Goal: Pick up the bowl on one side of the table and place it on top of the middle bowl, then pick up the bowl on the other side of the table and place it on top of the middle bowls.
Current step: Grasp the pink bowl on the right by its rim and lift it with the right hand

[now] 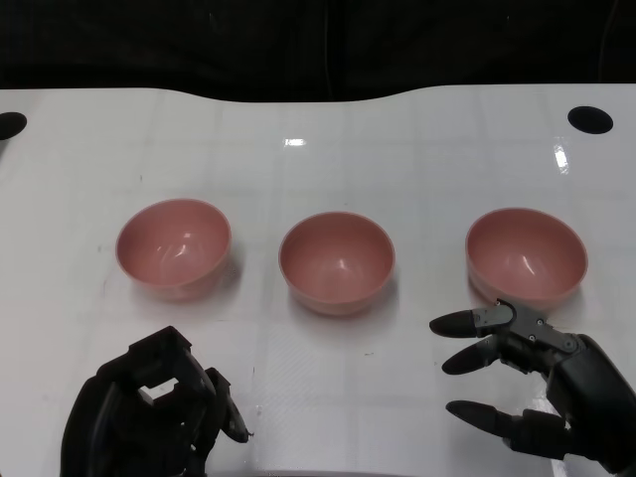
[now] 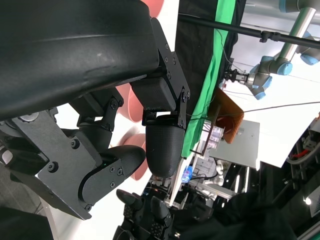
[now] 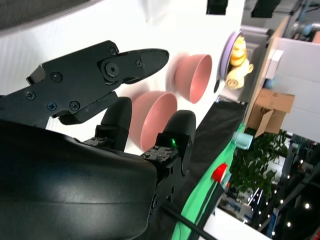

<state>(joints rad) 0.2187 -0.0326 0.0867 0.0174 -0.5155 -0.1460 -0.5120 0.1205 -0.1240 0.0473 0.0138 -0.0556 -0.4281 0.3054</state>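
Observation:
Three pink bowls stand in a row on the white table [image 1: 318, 149]: the left bowl [image 1: 174, 246], the middle bowl [image 1: 336, 260] and the right bowl [image 1: 526, 255], each upright and empty. My right hand [image 1: 537, 383] lies just in front of the right bowl, holding nothing, its fingers spread and pointing left; the upper fingertip is close to the bowl's near rim. My left hand [image 1: 149, 417] sits in front of the left bowl, clear of it, fingers curled in with nothing in them. The right wrist view shows two pink bowls [image 3: 155, 120] beyond my right hand [image 3: 125, 100].
A round black hole [image 1: 589, 118] is set in the table's far right corner, another [image 1: 8, 124] at the far left. The table's far edge curves against a dark background. Green cloth [image 2: 200, 100] and lab equipment show beyond the table in the wrist views.

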